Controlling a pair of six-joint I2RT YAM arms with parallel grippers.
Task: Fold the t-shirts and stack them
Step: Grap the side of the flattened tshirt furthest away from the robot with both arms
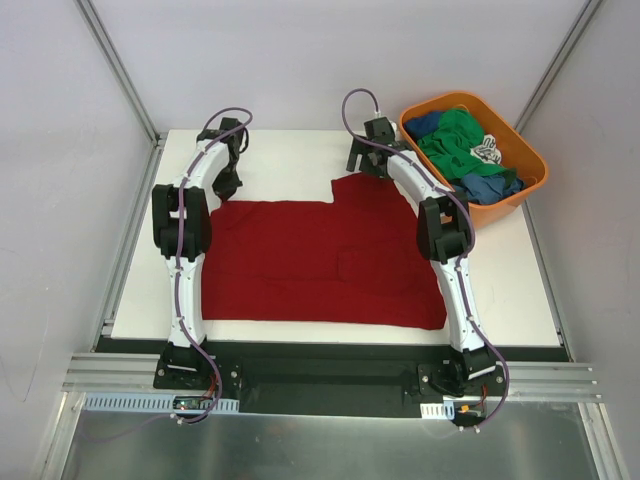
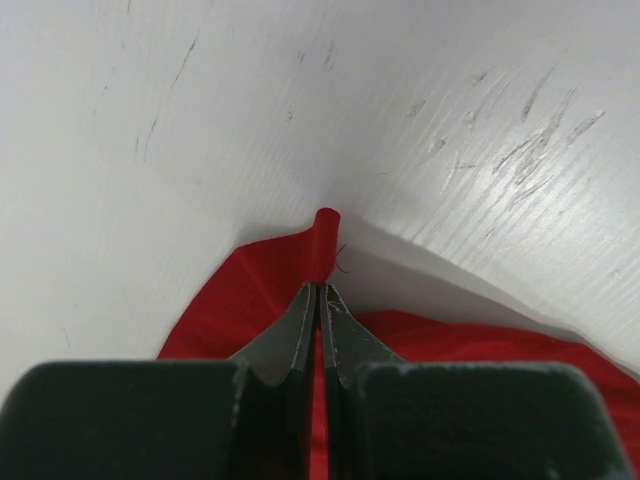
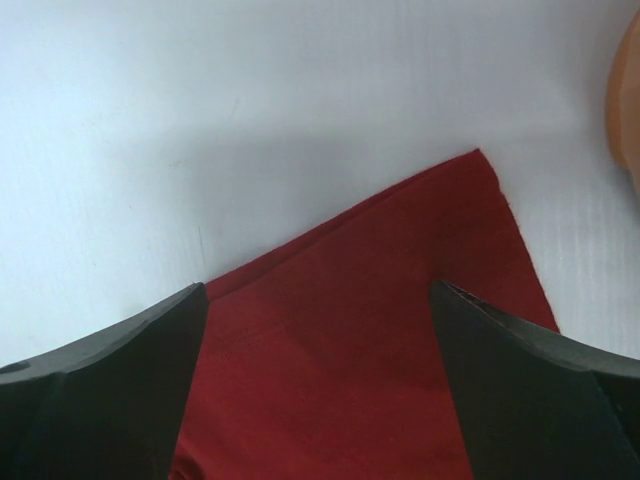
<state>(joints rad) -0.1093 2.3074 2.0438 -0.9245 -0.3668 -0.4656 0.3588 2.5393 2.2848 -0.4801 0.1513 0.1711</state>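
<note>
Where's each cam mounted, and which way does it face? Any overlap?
Top external: above and behind the bases, looking down on the table, red t-shirt and orange tub; both arms show whole.
Left wrist: on that wrist, looking along the left gripper, shut on the shirt's edge.
Right wrist: on that wrist, looking down through the right gripper, open over a shirt corner.
Shared: all three see the red t-shirt.

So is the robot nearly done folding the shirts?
Not nearly. Done: the red t-shirt lies on the table with its near side folded in. In hand: the left end effector is shut on one far corner of it, and the right end effector hangs open over the other. Left: folding the rest of it, then the green t-shirt and blue t-shirt in the orange tub. No stack shows yet.
</note>
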